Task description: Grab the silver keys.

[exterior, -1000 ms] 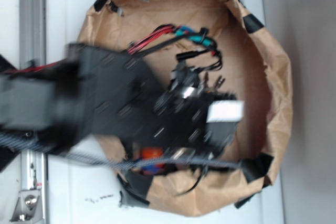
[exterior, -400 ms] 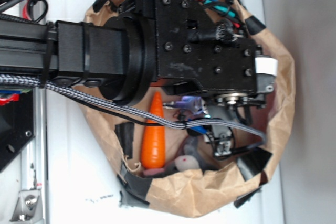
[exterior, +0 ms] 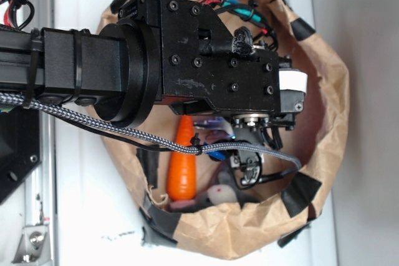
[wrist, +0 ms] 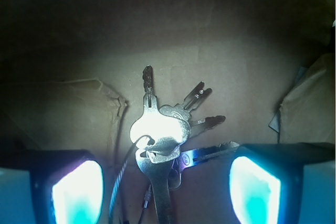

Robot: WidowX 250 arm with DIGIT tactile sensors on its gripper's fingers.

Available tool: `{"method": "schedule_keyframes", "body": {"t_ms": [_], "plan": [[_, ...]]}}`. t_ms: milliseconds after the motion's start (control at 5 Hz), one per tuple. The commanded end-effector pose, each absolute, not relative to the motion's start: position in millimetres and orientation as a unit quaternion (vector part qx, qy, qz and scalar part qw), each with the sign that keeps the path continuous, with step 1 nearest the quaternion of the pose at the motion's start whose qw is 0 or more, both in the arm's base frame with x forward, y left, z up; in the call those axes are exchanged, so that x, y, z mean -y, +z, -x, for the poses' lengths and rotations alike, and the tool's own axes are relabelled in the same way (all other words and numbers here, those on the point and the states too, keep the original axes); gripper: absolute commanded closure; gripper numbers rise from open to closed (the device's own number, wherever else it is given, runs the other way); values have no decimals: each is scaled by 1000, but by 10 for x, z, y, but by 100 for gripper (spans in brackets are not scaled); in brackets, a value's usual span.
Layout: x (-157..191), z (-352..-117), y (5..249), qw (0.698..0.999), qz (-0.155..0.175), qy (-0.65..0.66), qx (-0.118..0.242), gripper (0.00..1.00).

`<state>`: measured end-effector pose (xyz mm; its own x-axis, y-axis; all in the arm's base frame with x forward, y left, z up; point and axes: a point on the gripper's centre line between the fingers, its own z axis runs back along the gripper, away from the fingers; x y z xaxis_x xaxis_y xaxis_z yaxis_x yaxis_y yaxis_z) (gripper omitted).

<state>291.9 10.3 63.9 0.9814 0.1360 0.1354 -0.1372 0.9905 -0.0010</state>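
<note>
Silver keys (wrist: 167, 129): lie fanned on the brown paper floor, blades pointing away from the camera in the wrist view, the bunch between the two glowing fingertips.
Gripper (wrist: 167, 187): jaws spread wide, one lit pad low on each side of the wrist view, nothing clamped; the keys lie in the gap, one blade reaching close to the right pad in the picture.
Room beside the keys: bare paper shows above the key tips and on both sides between bunch and pads.
Paper bag (exterior: 324, 73): its rolled brown rim rings the whole workspace, patched with black tape; the arm reaches in over the left rim.
Orange carrot (exterior: 182, 166): lies lengthwise on the bag floor, below the arm in the exterior view, tip pointing up under the black housing.
Grey plush mouse (exterior: 219, 192): pressed near the bag's lower wall, just right of the carrot's thick end, only partly seen.
Hidden: in the exterior view the black wrist housing and cables cover the keys and most of the bag floor; the fingers are hard to pick out there.
Cut off: the lowest key runs off the bottom edge of the wrist view; the corners there are dark.
</note>
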Motion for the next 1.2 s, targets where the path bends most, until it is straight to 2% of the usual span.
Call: {"method": "schedule_keyframes", "body": {"t_ms": [0,200,600,800,1000], "plan": [[48,-2735,699,988,43,108,102,0],[88,-2737,588,985,52,107,124,0],[115,-2943,468,984,18,121,132,0],[111,-2984,454,983,15,129,128,100],[124,-2967,455,983,11,125,133,100]]}}
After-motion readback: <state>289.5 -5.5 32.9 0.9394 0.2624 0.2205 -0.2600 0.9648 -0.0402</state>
